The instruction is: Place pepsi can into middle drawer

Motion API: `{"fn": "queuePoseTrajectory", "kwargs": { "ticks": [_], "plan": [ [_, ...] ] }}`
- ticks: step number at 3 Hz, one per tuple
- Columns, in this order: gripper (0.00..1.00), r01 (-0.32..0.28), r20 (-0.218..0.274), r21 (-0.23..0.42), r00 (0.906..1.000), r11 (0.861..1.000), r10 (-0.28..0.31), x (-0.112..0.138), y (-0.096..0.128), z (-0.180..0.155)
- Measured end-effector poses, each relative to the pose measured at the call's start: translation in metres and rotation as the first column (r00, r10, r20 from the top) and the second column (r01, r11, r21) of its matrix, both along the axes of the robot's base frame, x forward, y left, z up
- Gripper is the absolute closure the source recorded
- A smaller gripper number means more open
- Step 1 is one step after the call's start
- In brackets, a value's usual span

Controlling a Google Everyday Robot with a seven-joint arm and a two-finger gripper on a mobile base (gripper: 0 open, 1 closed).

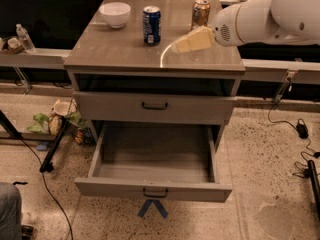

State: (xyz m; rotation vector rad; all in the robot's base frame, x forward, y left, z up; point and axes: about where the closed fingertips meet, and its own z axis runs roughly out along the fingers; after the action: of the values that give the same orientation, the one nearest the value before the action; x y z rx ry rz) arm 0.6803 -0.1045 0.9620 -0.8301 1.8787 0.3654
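Camera view: pincer (178, 46) near pepsi can (151, 26)

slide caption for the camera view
End effector hovers over the cabinet top near the pepsi can; middle drawer open below.

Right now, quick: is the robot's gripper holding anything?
Gripper: over the cabinet top, beside the pepsi can, not touching it; open or closed cannot be told.

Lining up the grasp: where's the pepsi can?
The pepsi can stands on the cabinet top between white bowl and gold-brown can; the pincer hovers close by.
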Motion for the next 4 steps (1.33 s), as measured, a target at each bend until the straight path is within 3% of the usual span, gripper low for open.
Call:
{"fn": "queuePoseTrajectory", "kwargs": {
  "ticks": [1, 2, 3, 4],
  "plan": [
    [0.0, -0.018, 0.002, 0.109, 0.9998, 0.994, 0.018, 0.046, 0.034, -0.021],
    [0.0, -0.028, 0.009, 0.15, 0.9996, 0.988, 0.027, 0.086, 0.067, -0.048],
    [0.0, -0.028, 0.009, 0.15, 0.9996, 0.988, 0.027, 0.086, 0.067, -0.048],
    [0.0, -0.057, 0.032, 0.147, 0.9981, 0.987, 0.053, 0.103, 0.085, -0.051]
  ]
}}
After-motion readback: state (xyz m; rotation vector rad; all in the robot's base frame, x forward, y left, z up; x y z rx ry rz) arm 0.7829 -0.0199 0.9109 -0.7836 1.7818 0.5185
